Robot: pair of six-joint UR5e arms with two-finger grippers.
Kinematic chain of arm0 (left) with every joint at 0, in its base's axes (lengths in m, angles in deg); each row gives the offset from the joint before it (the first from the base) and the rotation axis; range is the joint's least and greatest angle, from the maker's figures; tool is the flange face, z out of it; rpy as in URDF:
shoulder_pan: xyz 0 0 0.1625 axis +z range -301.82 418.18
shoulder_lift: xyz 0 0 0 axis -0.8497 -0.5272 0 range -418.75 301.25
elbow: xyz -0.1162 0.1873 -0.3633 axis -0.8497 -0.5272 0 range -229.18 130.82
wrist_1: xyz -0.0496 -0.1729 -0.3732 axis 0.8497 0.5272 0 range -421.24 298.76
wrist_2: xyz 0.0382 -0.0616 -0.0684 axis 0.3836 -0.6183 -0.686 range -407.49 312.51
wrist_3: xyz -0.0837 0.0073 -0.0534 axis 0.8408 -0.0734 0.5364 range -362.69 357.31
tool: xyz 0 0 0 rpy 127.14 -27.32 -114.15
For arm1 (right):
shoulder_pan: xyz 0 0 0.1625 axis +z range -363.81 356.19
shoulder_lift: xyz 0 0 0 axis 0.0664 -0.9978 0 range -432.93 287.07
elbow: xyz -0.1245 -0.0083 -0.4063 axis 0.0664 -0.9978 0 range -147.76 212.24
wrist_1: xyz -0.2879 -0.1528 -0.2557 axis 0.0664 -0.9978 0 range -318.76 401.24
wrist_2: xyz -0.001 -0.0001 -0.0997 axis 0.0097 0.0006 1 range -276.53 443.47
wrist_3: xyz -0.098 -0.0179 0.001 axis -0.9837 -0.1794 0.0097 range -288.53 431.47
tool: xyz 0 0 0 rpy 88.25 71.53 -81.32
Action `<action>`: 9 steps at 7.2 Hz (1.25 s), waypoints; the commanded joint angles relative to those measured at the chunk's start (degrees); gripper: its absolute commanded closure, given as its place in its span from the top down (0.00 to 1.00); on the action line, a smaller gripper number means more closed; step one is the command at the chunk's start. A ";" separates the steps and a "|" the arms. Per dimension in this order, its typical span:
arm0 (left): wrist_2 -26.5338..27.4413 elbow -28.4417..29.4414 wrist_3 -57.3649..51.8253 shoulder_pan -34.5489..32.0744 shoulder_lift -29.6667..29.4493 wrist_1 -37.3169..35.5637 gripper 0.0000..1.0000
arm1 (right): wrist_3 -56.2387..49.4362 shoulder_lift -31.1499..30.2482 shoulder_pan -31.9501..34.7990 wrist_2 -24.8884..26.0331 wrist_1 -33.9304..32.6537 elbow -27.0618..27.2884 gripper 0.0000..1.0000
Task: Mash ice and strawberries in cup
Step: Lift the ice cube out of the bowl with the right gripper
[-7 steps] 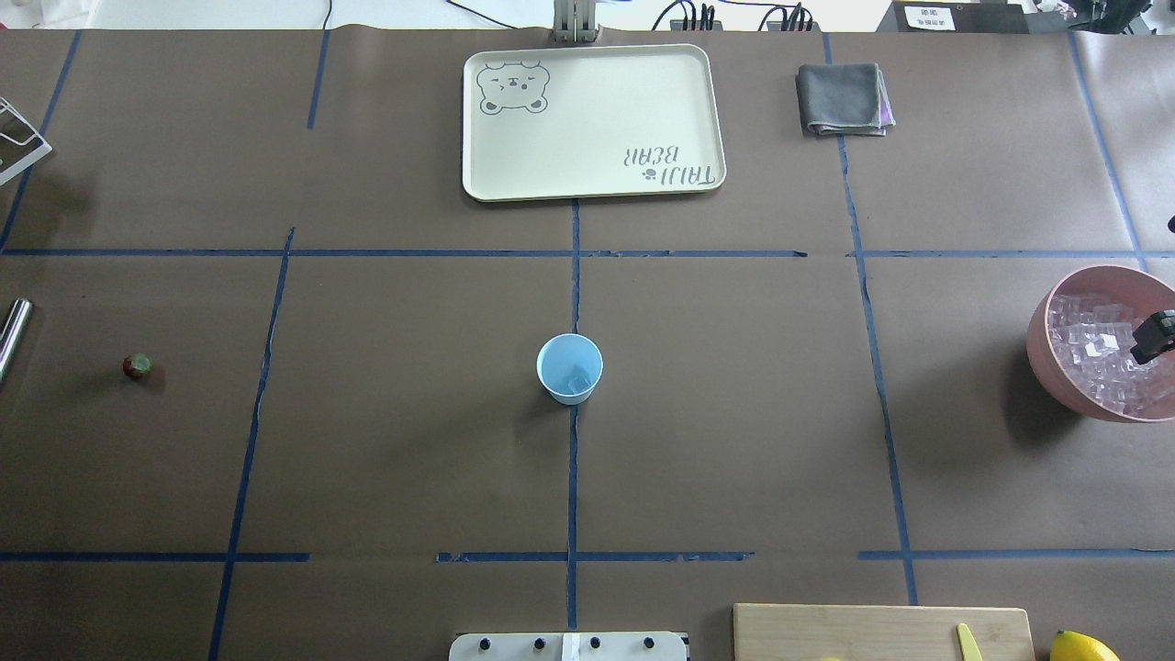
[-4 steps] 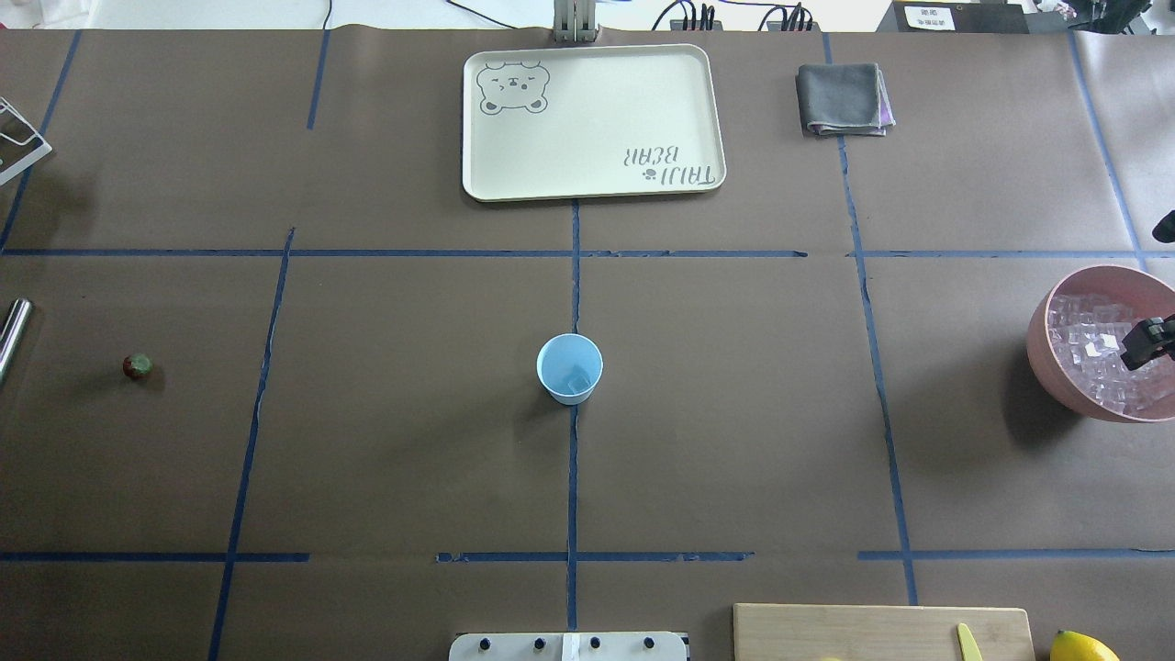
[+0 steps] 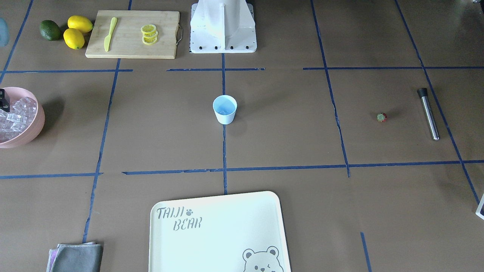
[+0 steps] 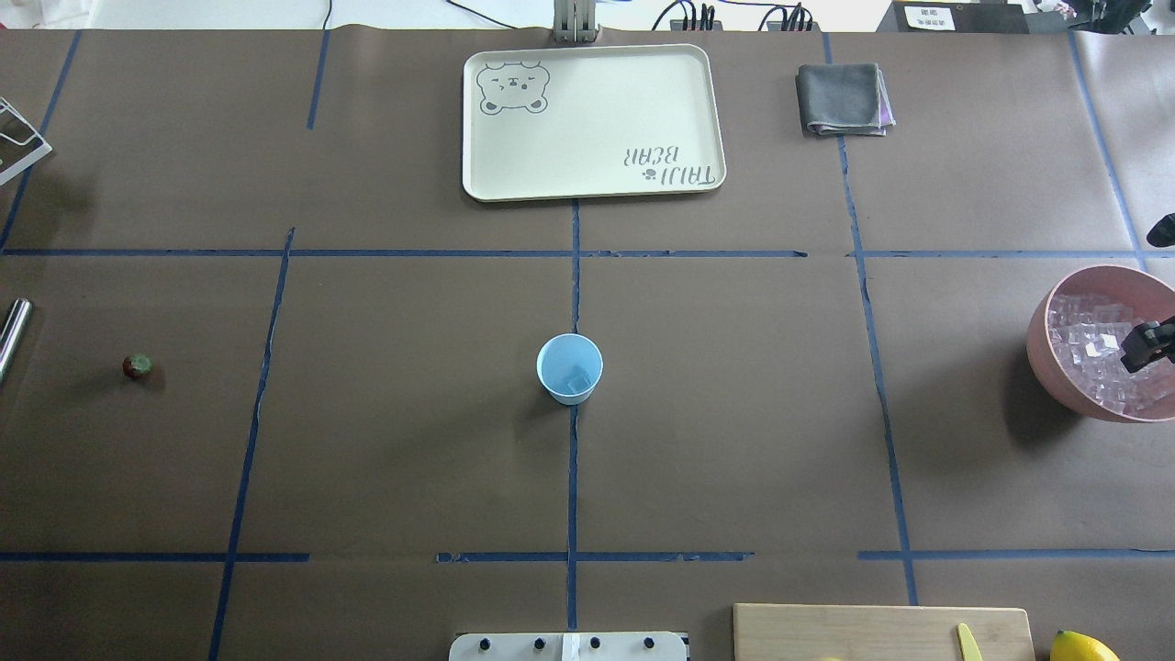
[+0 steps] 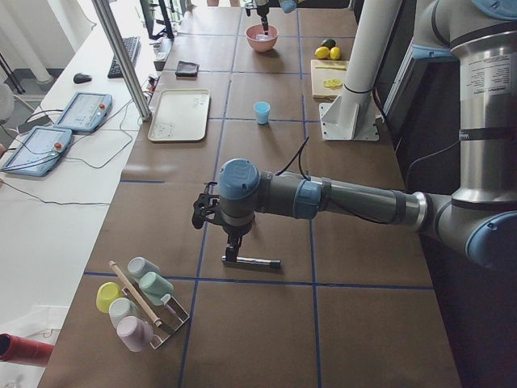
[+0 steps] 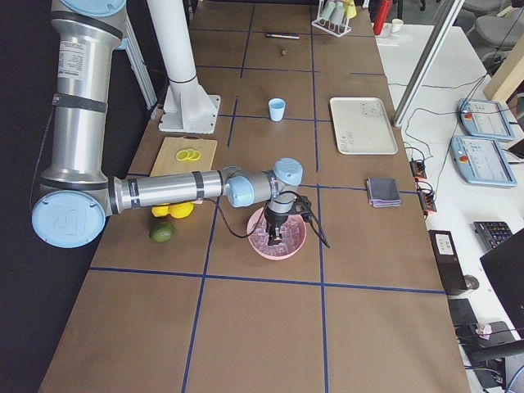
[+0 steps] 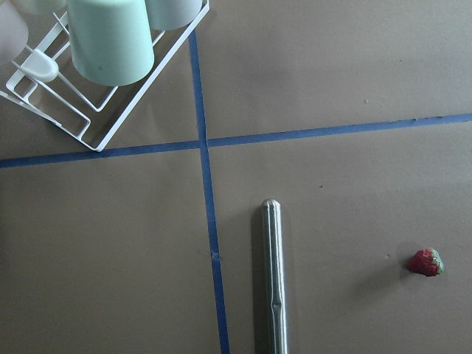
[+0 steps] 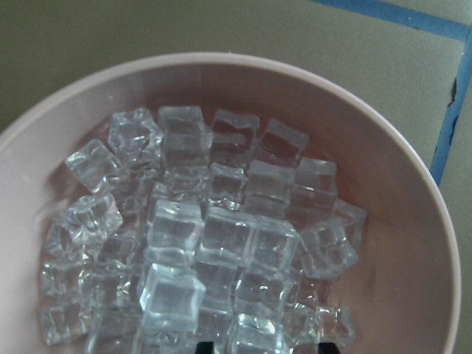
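The light blue cup (image 4: 569, 369) stands upright at the table's middle with one ice cube (image 4: 578, 378) in it. A pink bowl (image 4: 1042, 340) at the right edge holds many clear ice cubes (image 8: 221, 236). My right gripper (image 4: 1152, 344) hangs low over that ice; its two dark fingertips (image 8: 209, 346) show apart at the right wrist view's bottom edge, so it is open. The small red strawberry (image 4: 138, 366) lies alone at the far left. My left gripper (image 5: 230, 252) hovers over a steel muddler (image 7: 271, 280); I cannot tell whether it is open or shut.
A cream tray (image 4: 477, 174) and a folded grey cloth (image 4: 843, 99) lie at the far side. A cutting board (image 3: 132, 45) with lemon slices and a yellow knife, two lemons (image 3: 77, 32) and a lime sit near the robot base. A cup rack (image 7: 88, 110) stands beyond the muddler.
My right gripper has shifted slightly inward and down over the ice in the pink bowl. The cup, strawberry and muddler have not moved.
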 commanded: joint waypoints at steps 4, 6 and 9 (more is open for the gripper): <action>0.00 -0.43 0.03 0.01 0.19 -0.02 1.00 | 0.08 0.94 -0.20 0.15 -0.04 -1.06 0.56; 0.00 -0.43 0.03 0.01 0.19 -0.02 1.00 | -0.18 0.94 -0.29 -0.03 -0.04 -0.97 0.17; -0.09 -0.78 0.12 0.01 0.28 -0.20 1.00 | -0.19 0.86 0.15 -0.21 -0.04 1.64 0.00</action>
